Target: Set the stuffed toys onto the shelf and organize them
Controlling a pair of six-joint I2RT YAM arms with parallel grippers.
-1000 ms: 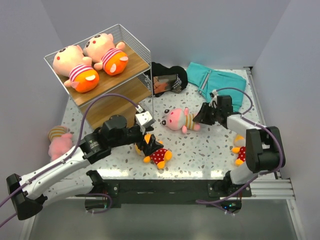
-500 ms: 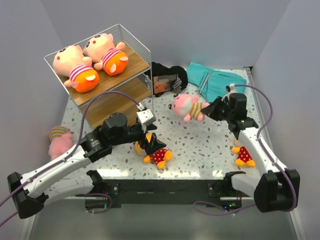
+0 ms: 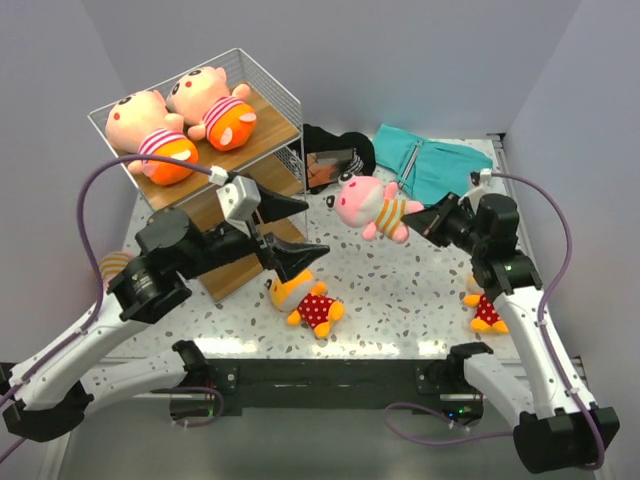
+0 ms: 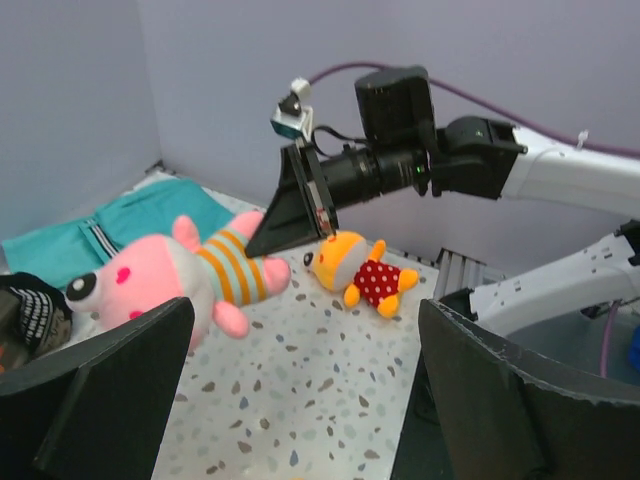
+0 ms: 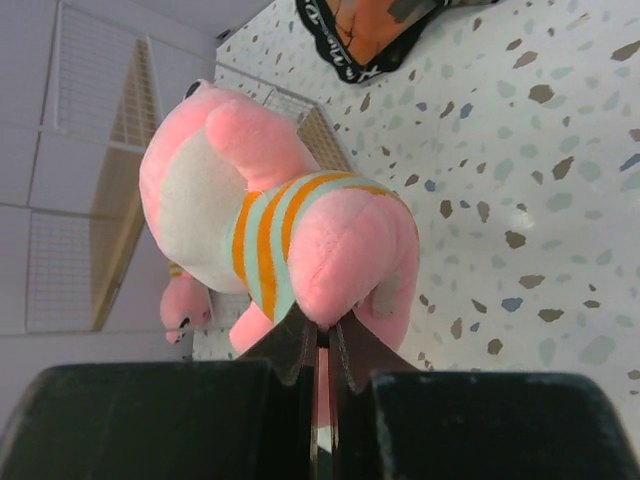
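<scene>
Above the speckled table [image 3: 400, 290], the right gripper [image 3: 424, 220] is pinching the pink striped toy [image 3: 368, 205] by its rear with jaws nearly closed, holding it in the air near the shelf [image 3: 285, 100]. The left gripper [image 3: 313, 225] is hovering wide open and empty over the polka-dot toy [image 3: 308, 302].

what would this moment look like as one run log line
right end effector: shut on pink striped toy, airborne | left end effector: open, empty | shelf: two toys on top board

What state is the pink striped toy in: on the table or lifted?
Lifted: the right hand grips the striped toy by its leg, midair.
</scene>
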